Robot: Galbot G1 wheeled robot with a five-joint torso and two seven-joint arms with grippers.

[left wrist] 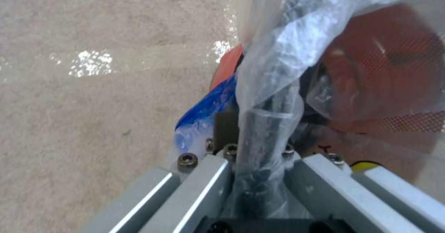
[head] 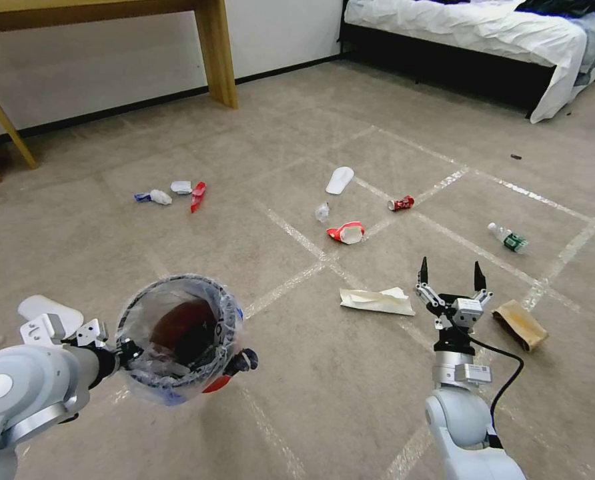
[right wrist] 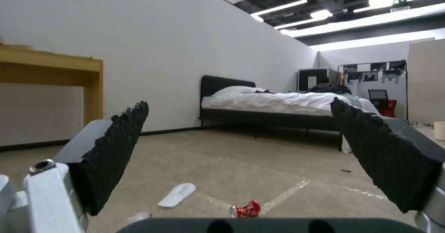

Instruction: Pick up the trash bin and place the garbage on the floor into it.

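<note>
Trash bin point(head: 177, 337), small, round and red with a crinkly clear plastic liner, hangs above the taupe taped carpet point(head: 297, 407), its rim clamped in the left gripper point(head: 121, 352). Right gripper point(head: 451, 275) hovers with fingers apart; folded white paper point(head: 376, 301) lies just left of it, long axis crosswise, crumpled brown paper bag point(head: 521, 324) just right.

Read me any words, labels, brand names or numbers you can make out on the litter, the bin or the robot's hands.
No text can be read.
Crushed red can: red and white print, too small to read.
Clear bottle: green label, lettering blurred.
Crushed red-and-white paper cup: no legible print.
Right hand: small white sticker on the wrist below it, unreadable.
Trash bin, held by the left hand: no marking visible.
</note>
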